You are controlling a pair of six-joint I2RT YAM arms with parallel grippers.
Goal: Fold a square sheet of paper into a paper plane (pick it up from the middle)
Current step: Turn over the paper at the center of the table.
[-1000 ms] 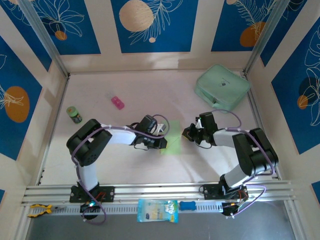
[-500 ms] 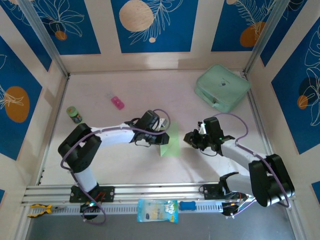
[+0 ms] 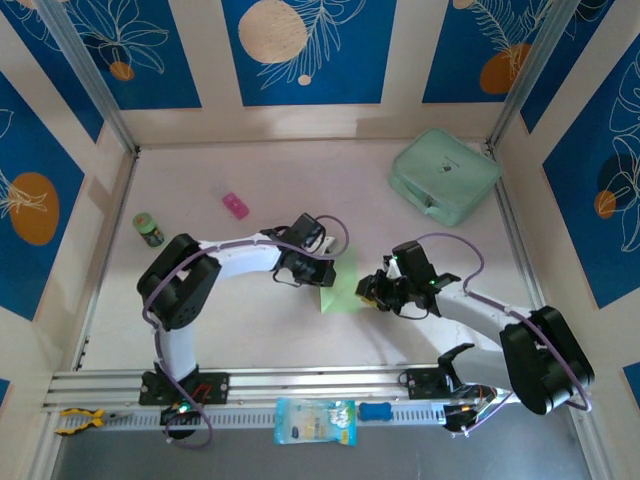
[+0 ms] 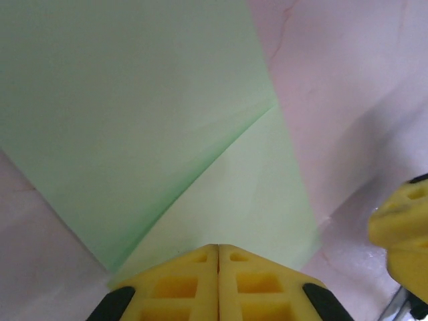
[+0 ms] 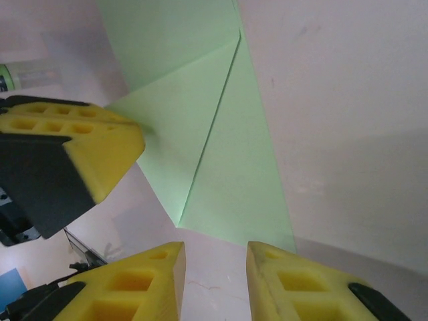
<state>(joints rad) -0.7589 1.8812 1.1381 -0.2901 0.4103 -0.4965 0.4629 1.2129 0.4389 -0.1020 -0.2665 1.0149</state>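
Note:
The pale-green sheet of paper (image 3: pixel 341 281) lies flat mid-table as a narrow folded strip with one corner turned down into a triangular flap (image 5: pixel 180 134); a diagonal crease crosses it (image 4: pixel 200 174). My left gripper (image 3: pixel 318 271) is shut, its yellow tips (image 4: pixel 219 250) resting on the flap's edge at the strip's left side. Just off the strip's near right corner, my right gripper (image 3: pixel 371 291) is open; its gap (image 5: pixel 215 257) holds only bare table. The left gripper's yellow finger (image 5: pixel 80 144) touches the flap's left corner.
A thick mint-green zip case (image 3: pixel 445 175) sits at the back right. On the left are a pink object (image 3: pixel 235 206) and a small green-capped bottle (image 3: pixel 150 229). A blue packet (image 3: pixel 315 420) lies on the front rail. Walls enclose the table.
My right gripper has moved nearer, up to the paper's right edge. The left arm has changed pose, its gripper staying at the paper's left side.

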